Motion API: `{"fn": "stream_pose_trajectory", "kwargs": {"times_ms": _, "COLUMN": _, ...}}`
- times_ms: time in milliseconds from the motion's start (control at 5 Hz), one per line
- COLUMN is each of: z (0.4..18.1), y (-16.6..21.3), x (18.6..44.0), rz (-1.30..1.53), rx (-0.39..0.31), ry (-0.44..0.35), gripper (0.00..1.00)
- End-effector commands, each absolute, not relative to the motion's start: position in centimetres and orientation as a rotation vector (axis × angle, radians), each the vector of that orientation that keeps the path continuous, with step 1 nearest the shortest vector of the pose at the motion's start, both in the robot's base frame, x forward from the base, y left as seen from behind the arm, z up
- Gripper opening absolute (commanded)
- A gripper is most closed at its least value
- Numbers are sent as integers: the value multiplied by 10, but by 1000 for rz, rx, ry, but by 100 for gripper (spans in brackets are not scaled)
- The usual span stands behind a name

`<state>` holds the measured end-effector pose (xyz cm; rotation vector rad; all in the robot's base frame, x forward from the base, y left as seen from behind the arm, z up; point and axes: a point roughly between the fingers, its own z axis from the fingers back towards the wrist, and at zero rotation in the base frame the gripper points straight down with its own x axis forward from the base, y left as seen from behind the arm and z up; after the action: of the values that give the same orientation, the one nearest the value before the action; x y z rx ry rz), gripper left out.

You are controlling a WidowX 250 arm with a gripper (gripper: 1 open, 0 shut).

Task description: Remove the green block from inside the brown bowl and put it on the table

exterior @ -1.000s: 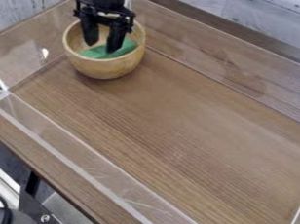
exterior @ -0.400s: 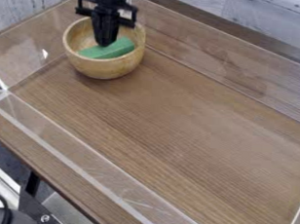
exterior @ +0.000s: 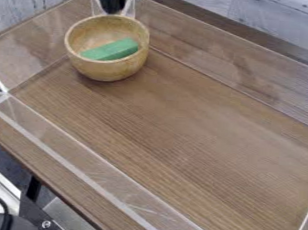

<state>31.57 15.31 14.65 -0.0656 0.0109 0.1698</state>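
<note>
My gripper (exterior: 111, 3) had risen out of the brown bowl (exterior: 107, 49) since a moment earlier, when its fingers straddled the green block (exterior: 111, 50) and then pressed together. It came up empty: the fingers were shut on nothing, and the green block lay in the bowl as before, tilted against the yellowish inside. So the grasp missed or slipped, I judged, and the lift must be tried again. My fingertips sat at the top edge of the view, so detail there was poor. Around the bowl the table (exterior: 183, 129) lay bare, its clear plastic walls (exterior: 60, 155) along the edges; nothing blocked a placing spot.
</note>
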Motion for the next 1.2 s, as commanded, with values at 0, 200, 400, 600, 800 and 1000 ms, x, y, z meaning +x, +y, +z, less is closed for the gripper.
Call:
{"fn": "stream_pose_trajectory", "kwargs": {"times_ms": 0, "z": 189, "y": 129, "x": 318, "rz": 96, "rx": -58, "ry": -76, "gripper": 0}}
{"fn": "stream_pose_trajectory", "kwargs": {"times_ms": 200, "z": 194, "y": 98, "x": 316, "rz": 22, "rx": -74, "ry": -69, "gripper": 0}}
{"fn": "stream_pose_trajectory", "kwargs": {"times_ms": 400, "z": 195, "y": 60, "x": 317, "rz": -65, "rx": -85, "ry": -54, "gripper": 0}}
{"fn": "stream_pose_trajectory", "kwargs": {"times_ms": 600, "z": 188, "y": 69, "x": 318, "rz": -43, "rx": -81, "ry": -50, "gripper": 100}}
{"fn": "stream_pose_trajectory", "kwargs": {"times_ms": 800, "z": 181, "y": 77, "x": 320, "rz": -26, "rx": -79, "ry": -44, "gripper": 0}}
{"fn": "stream_pose_trajectory", "kwargs": {"times_ms": 1000, "z": 175, "y": 84, "x": 322, "rz": -12, "rx": -78, "ry": -38, "gripper": 0}}
